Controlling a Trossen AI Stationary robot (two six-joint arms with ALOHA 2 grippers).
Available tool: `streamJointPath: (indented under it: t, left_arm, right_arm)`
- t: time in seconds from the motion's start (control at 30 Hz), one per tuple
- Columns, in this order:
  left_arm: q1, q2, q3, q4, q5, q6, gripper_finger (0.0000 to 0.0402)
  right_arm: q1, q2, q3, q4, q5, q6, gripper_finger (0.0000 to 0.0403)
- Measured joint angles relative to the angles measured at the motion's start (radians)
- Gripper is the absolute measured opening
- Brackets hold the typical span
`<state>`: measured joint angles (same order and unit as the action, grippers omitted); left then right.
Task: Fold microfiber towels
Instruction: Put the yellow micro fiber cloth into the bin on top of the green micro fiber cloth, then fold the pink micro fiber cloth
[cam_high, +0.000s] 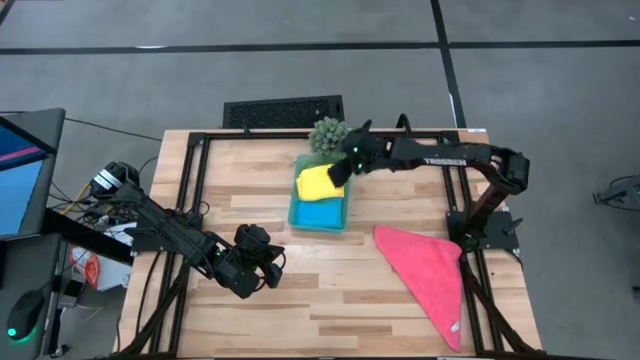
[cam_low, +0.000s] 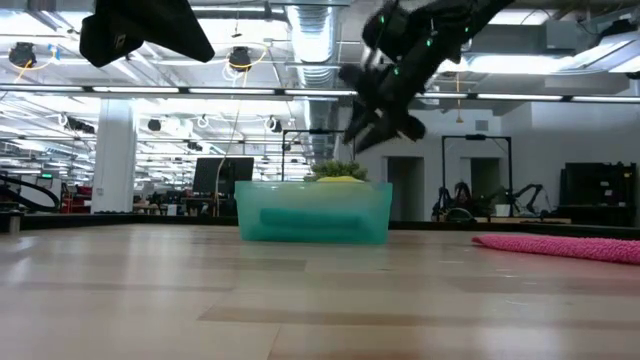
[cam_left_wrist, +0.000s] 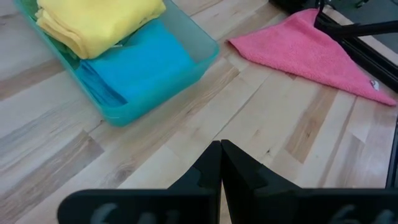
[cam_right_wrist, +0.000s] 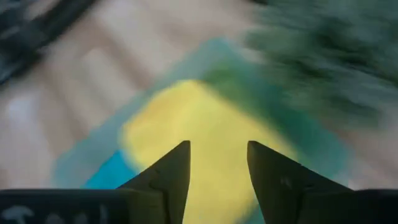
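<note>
A teal tray (cam_high: 298, 217) stands mid-table. In it lie a folded blue towel (cam_high: 322, 213) and, at its far end, a folded yellow towel (cam_high: 317, 182) on top. My right gripper (cam_high: 340, 176) hovers open just above the yellow towel (cam_right_wrist: 205, 137), its fingers apart with nothing between them. A pink towel (cam_high: 425, 270) lies in a triangle flat on the table at the right. My left gripper (cam_high: 272, 268) waits shut above the table near the front left; its wrist view shows the tray (cam_left_wrist: 205, 59), the yellow towel (cam_left_wrist: 99, 22), the blue towel (cam_left_wrist: 140, 62) and the pink towel (cam_left_wrist: 305, 53).
A small spiky green plant (cam_high: 328, 133) stands just behind the tray's far end, close to my right gripper. Black frame rails run along the table's left and right sides. Bare wood lies between the tray and the table's near edge.
</note>
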<state>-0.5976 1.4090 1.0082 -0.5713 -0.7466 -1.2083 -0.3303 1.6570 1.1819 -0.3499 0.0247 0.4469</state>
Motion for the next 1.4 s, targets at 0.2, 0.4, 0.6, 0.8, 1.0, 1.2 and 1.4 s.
streamJointPath:
  t: [0.2,0.4,0.6,0.8,1.0,1.2,1.4]
  left_arm:
    - [0.0,0.0,0.0,-0.005,-0.001,-0.005,0.0]
    - [0.0,0.0,0.001,-0.007,0.004,-0.004,0.0]
    - [0.0,0.0,0.001,-0.007,0.016,-0.003,0.0]
    - [0.0,0.0,0.001,-0.01,0.027,0.0,0.0]
    - [0.0,0.0,0.001,-0.016,0.013,0.007,0.0]
    - [0.0,0.0,0.0,-0.008,0.007,0.013,0.0018]
    - [0.0,0.0,0.0,0.037,0.035,0.059,0.0081]
  right_arm:
    - [0.128,0.048,0.002,0.089,-0.01,-0.142,0.0166]
    - [0.133,0.153,0.0,0.116,0.004,-0.118,0.0135]
    - [0.079,0.228,0.004,0.086,0.003,-0.053,0.0114]
    - [0.022,0.23,0.071,0.02,0.0,-0.052,0.0111]
    - [-0.031,0.16,0.181,-0.135,0.001,-0.12,0.0112]
    - [-0.02,-0.04,0.217,-0.453,0.01,-0.219,0.0112]
    - [0.126,-0.293,0.007,-0.67,0.026,-0.123,0.0112]
